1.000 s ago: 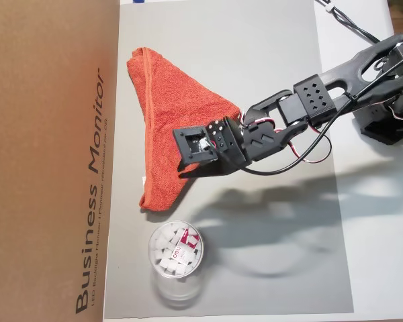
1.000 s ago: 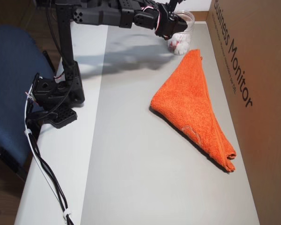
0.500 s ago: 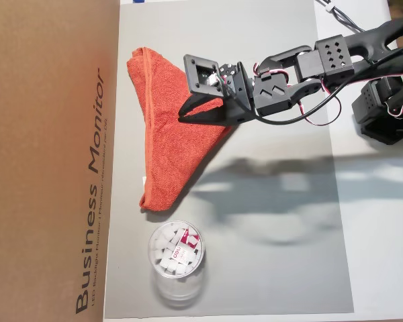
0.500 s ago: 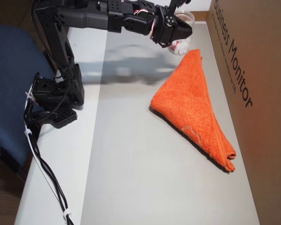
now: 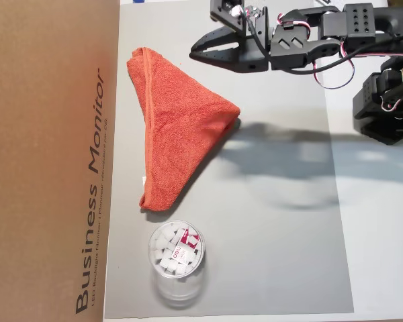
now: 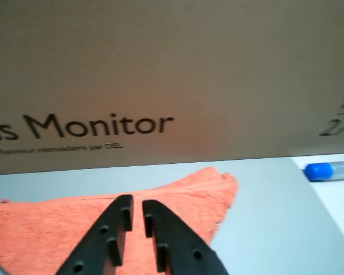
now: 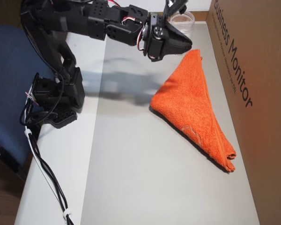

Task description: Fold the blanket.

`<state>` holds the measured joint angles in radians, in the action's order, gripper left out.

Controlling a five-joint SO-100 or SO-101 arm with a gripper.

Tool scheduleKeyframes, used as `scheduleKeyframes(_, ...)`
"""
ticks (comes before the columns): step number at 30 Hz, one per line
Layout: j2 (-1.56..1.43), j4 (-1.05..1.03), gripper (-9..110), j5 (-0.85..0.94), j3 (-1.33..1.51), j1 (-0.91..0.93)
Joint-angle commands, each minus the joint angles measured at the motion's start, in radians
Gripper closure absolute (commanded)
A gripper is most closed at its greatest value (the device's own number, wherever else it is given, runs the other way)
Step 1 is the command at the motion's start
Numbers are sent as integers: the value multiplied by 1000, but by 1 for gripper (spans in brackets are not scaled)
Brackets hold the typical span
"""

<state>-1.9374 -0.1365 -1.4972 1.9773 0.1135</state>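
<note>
Lying: the orange-red terry-cloth blanket (image 5: 174, 144) rests on the grey table mat (image 5: 275, 255), beside the brown cardboard box printed "Business Monitor" (image 5: 50, 161).
Blanket vs jaws: in an overhead view the black two-finger gripper (image 5: 196, 51) hangs off the cloth's upper right side, apart from it; in the wrist view the gripper (image 6: 134, 207) points at the blanket (image 6: 57, 226) with its tips over the orange cloth.
Blanket look: folded into a triangle, long hemmed edge along the box, one corner pointing away from the box; in the other overhead view the blanket (image 7: 196, 108) shows a stitched hem and a looped seam near its lower corner.
Jaws: nearly together, a thin slit between the tips, nothing between them, touching nothing.
Nearby: clear plastic cup of white pieces (image 5: 176, 253) just below the blanket's lower corner.
</note>
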Motion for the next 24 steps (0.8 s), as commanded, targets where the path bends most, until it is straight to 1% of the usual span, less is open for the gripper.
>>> scheduleKeyframes(1, -95, 2, 102, 9, 14, 20)
scheduleKeyframes(3, -135, -28, 102, 8, 31, 25)
scheduleKeyframes(8, -250, -247, 102, -8, 37, 20)
scheduleKeyframes(12, -316, -359, 102, -8, 38, 12)
scheduleKeyframes(18, -390, -445, 102, -8, 61, 17)
scheduleKeyframes(24, -491, -456, 102, 3, 169, 25)
